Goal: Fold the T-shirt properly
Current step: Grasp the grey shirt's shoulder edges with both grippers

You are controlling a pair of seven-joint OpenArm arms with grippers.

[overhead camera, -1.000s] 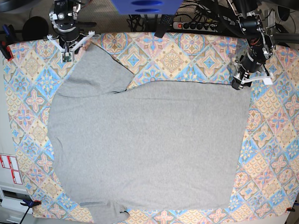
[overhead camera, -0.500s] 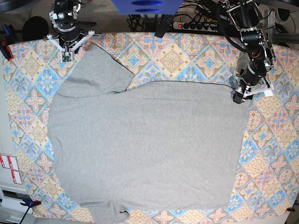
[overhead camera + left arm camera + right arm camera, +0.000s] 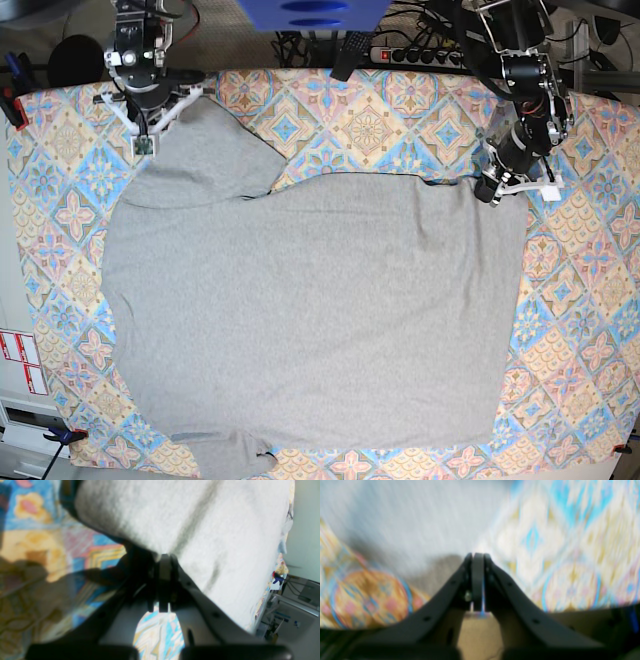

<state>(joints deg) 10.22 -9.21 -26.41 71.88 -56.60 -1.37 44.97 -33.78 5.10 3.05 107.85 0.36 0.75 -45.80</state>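
The grey T-shirt (image 3: 320, 310) lies spread flat with its plain side up; no lettering shows. One sleeve reaches to the back left, the other to the front edge. My left gripper (image 3: 490, 193) is at the shirt's back right corner. In the left wrist view this gripper (image 3: 163, 560) is shut, and the grey cloth (image 3: 212, 517) is bunched at its tips. My right gripper (image 3: 146, 140) is beside the back left sleeve. In the blurred right wrist view it (image 3: 477, 556) is shut at the edge of the cloth (image 3: 407, 517), with nothing seen between the jaws.
A patterned tablecloth (image 3: 600, 300) covers the table. A power strip (image 3: 420, 55) and cables lie behind the back edge. A blue object (image 3: 310, 12) hangs at the top centre. Clamps sit at the left edge (image 3: 12, 105) and the front left corner (image 3: 62, 435).
My left gripper moved left and back, then shut at the shirt's back right corner, wrinkling that edge. My right gripper shifted slightly towards the sleeve.
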